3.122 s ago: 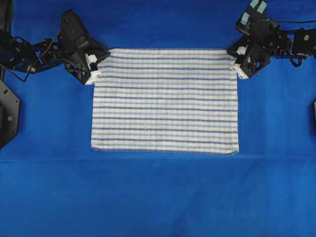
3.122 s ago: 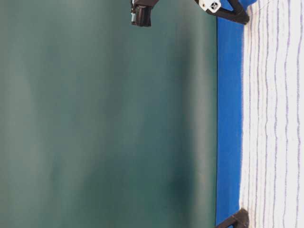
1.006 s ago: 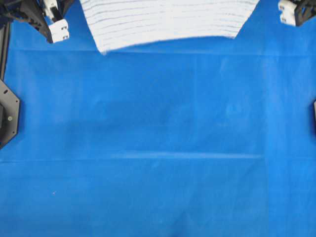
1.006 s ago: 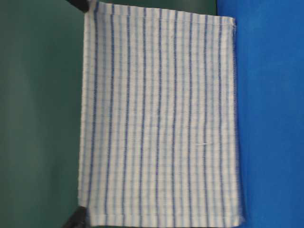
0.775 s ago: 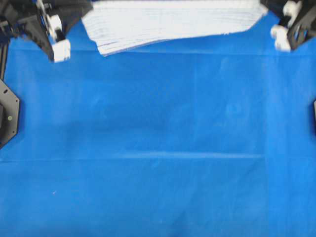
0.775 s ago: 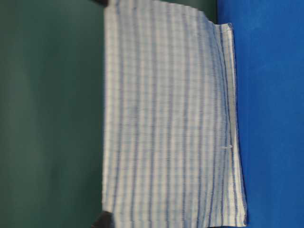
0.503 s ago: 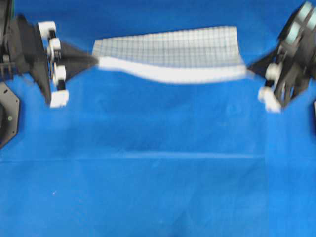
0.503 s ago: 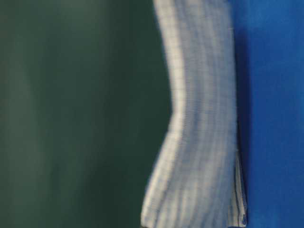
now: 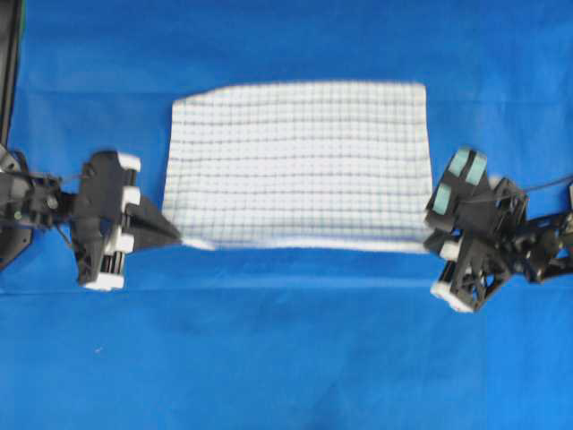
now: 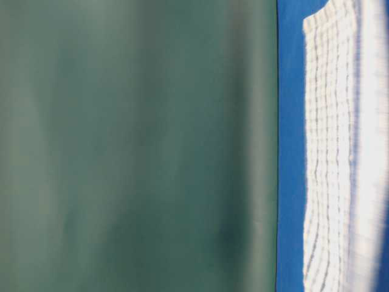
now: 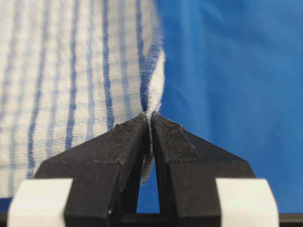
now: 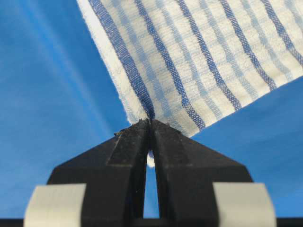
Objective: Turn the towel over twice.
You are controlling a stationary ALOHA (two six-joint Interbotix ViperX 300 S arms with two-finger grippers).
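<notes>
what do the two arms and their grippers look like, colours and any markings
Both arms are black, with thin black cables along them. The left gripper and right gripper end in matte black wedge-shaped fingers with a rough printed texture, backed by white blocks. The right arm also carries pale teal tape patches.

The towel (image 9: 300, 161) is white, crossed by dark blue and paler blue stripes that weave into a faint check; its hem is stitched in blue. Around the towel lies a plain, saturated blue table cover (image 9: 286, 358). The left gripper (image 11: 150, 124) and right gripper (image 12: 150, 125) at the towel's corners have matte black fingers with white blocks behind them. Beyond the towel, the backdrop (image 10: 134, 146) is dull dark green.
</notes>
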